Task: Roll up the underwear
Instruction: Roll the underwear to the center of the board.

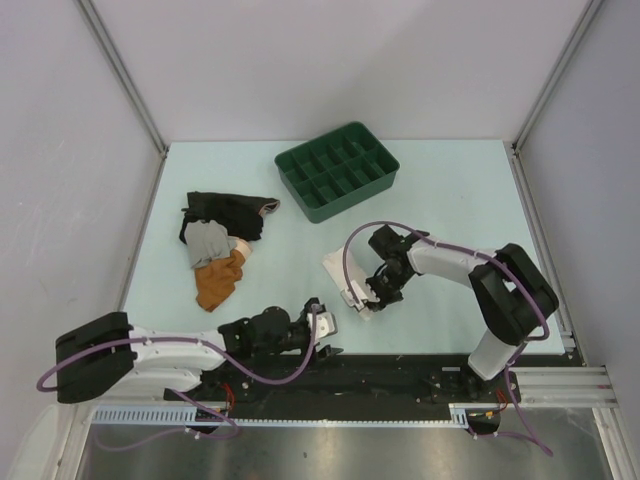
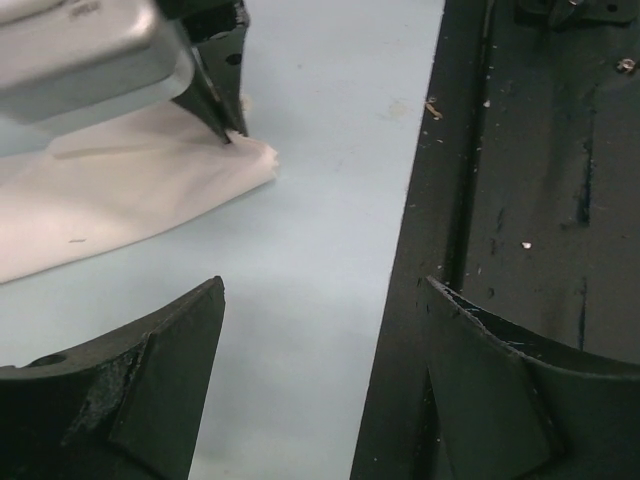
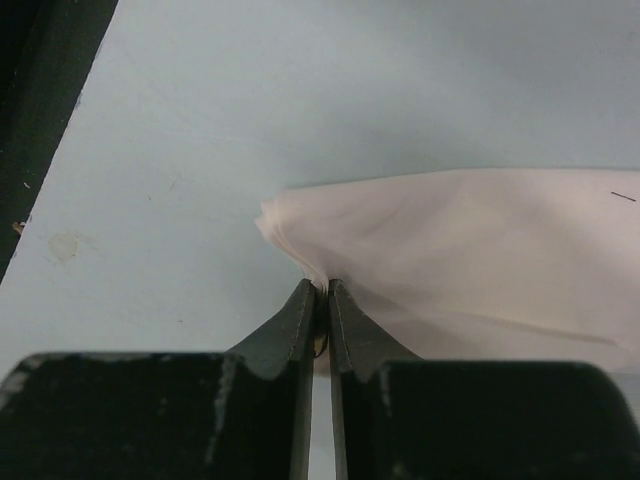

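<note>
**Right wrist view: pincer nipped onto the underwear's corner**

The right pincer (image 3: 322, 288) has its two fingers pressed almost together, with a pinch of the underwear (image 3: 450, 250) caught between their tips at the folded corner nearest the arms. Gripping a corner rather than the middle looks chosen so that the edge can be turned over onto the rest of the cloth to start the roll.

The white garment lies flat on the tabletop (image 1: 450, 190), near its front edge and between the two arms. It is well apart from the green tray (image 1: 350, 205) and from the pile of dark and orange-brown garments (image 1: 225, 215).

The left pincer (image 2: 322, 290) stands wide apart and holds nothing. It sits low just beside that same corner, straddling the line where the pale surface meets the black front rail (image 2: 520, 180). My guess is that it is placed there to steady the cloth. No roll has formed yet.
</note>
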